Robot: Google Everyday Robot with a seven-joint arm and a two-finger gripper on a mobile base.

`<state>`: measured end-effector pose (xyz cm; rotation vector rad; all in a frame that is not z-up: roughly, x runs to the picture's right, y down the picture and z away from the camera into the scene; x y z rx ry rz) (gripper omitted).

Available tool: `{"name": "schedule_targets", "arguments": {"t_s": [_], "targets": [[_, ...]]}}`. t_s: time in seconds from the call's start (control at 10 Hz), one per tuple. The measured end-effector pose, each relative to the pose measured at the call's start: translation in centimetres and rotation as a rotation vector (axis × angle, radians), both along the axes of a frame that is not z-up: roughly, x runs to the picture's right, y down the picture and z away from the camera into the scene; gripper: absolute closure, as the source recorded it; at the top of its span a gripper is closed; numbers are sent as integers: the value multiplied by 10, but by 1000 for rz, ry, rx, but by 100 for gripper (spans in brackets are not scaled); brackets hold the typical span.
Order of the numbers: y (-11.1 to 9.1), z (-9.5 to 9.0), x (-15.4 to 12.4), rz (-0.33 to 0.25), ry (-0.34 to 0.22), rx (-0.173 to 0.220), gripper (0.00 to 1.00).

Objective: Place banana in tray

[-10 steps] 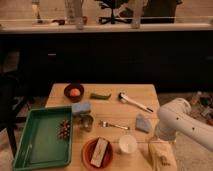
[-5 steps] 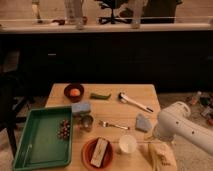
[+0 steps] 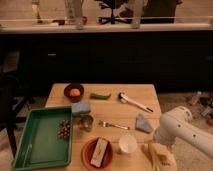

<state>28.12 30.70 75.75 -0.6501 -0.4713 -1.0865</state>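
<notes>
The green tray [image 3: 30,150] lies at the table's front left, with a small bunch of dark grapes [image 3: 63,129] by its right wall. My white arm [image 3: 180,130] reaches in from the right. My gripper [image 3: 159,157] points down at the table's front right corner. A pale yellow elongated shape there [image 3: 150,149] looks like the banana, lying right at the gripper. I cannot tell the two apart or whether the gripper holds it. The gripper is far to the right of the tray.
An orange plate [image 3: 89,161] with a tan block [image 3: 99,151] and a white cup [image 3: 128,144] stand between tray and gripper. Also on the table: a fork [image 3: 114,125], metal cup [image 3: 87,122], blue sponge [image 3: 81,107], grey-blue cloth [image 3: 144,123], white-handled tool [image 3: 134,102], green item [image 3: 100,95], and a bowl with an orange [image 3: 74,92].
The arm and gripper have sunk slightly toward the table's front right corner. Nothing else on the table has moved.
</notes>
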Motion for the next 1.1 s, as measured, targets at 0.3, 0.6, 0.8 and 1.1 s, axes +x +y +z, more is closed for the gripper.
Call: {"name": "schedule_targets", "arguments": {"t_s": [0.3, 0.6, 0.8, 1.1], "targets": [[7, 5, -5, -2, -15, -29, 20], [10, 7, -6, -8, -18, -43, 29], [10, 6, -2, 0, -16, -41, 50], [2, 0, 4, 30, -16, -20, 88]]}}
